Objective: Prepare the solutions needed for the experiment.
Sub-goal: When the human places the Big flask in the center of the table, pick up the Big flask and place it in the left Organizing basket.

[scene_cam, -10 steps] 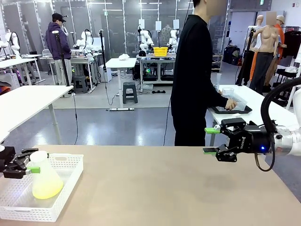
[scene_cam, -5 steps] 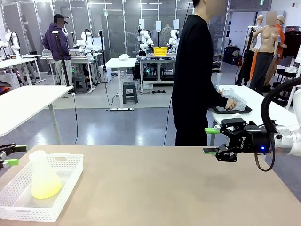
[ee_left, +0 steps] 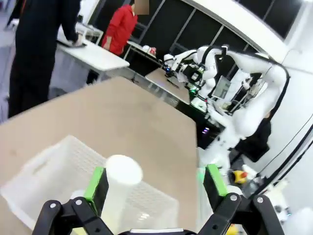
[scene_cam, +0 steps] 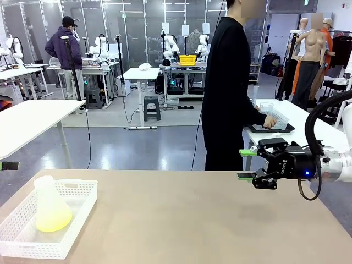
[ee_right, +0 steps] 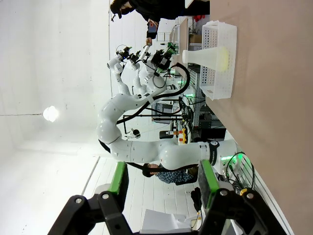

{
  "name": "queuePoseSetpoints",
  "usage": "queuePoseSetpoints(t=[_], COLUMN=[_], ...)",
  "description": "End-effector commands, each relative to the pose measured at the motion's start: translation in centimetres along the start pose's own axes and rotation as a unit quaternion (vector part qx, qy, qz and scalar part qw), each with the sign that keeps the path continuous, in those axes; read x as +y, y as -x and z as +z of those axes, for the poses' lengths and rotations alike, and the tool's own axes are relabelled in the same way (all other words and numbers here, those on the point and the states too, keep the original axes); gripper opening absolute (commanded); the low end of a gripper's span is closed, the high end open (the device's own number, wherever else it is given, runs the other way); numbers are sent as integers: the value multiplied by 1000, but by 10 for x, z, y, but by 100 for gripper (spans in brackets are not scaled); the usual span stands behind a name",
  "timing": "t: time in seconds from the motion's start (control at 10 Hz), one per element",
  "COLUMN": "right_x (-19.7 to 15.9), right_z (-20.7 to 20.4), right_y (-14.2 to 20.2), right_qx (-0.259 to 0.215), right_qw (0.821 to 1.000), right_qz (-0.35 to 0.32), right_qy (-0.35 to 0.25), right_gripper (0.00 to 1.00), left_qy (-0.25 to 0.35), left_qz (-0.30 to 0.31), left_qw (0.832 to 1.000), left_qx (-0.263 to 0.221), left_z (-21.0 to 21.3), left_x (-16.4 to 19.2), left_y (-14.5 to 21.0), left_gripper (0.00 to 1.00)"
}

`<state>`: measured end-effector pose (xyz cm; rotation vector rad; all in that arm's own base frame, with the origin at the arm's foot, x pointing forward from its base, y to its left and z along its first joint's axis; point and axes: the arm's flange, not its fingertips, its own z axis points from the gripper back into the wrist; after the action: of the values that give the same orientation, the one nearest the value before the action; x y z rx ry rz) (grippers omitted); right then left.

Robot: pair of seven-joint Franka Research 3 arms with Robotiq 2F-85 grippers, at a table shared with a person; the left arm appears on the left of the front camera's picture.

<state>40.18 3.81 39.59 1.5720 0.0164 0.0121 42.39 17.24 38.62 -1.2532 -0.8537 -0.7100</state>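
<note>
Flask (scene_cam: 50,204) with solutions (scene_cam: 53,222) upright in basket (scene_cam: 77,220); both grippers' jaws apart, empty.

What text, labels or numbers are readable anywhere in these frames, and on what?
None can be read.
Right gripper: small white print on the black body, too small to read.
Flask and basket: no print visible.
Far wall: white sheets, too small to read.
</note>
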Motion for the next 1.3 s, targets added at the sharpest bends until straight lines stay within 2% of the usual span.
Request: queuePoseSetpoints(t=[0.0, 0.1, 0.3, 0.5, 0.6, 0.8, 1.0, 1.1, 1.2], right_x=[0, 0, 0, 0, 0, 0, 0, 0, 0], right_z=[0, 0, 0, 0, 0, 0, 0, 0, 0], right_y=[0, 0, 0, 0, 0, 0, 0, 0, 0], right_qx=[1, 1, 1, 1, 1, 1, 1, 1, 1], right_qw=[1000, 1000, 1000, 1000, 1000, 1000, 1000, 1000, 1000], right_qz=[6, 6, 6, 6, 6, 6, 6, 6, 6], right_qy=[-1, -1, -1, -1, -1, -1, -1, -1, -1], right_gripper=[73, 73, 73, 73, 73, 73, 73, 73, 73], left_qy=[30, 68, 135, 144, 134, 153, 149, 145, 134], left_qz=[94, 149, 211, 285, 312, 380, 416, 419, 405], left_qw=[995, 986, 968, 947, 941, 912, 895, 894, 900], left_qx=[29, 31, 10, -38, -6, 38, 54, 66, 90], left_z=[-19, -31, -49, -67, -78, -95, -102, -105, -107], left_x=[-33, -44, -50, -46, -50, -61, -67, -67, -63], left_y=[-14, -19, -23, -17, -9, 0, -3, -4, -4], left_gripper=[100, 100, 100, 100, 100, 100, 100, 100, 100])
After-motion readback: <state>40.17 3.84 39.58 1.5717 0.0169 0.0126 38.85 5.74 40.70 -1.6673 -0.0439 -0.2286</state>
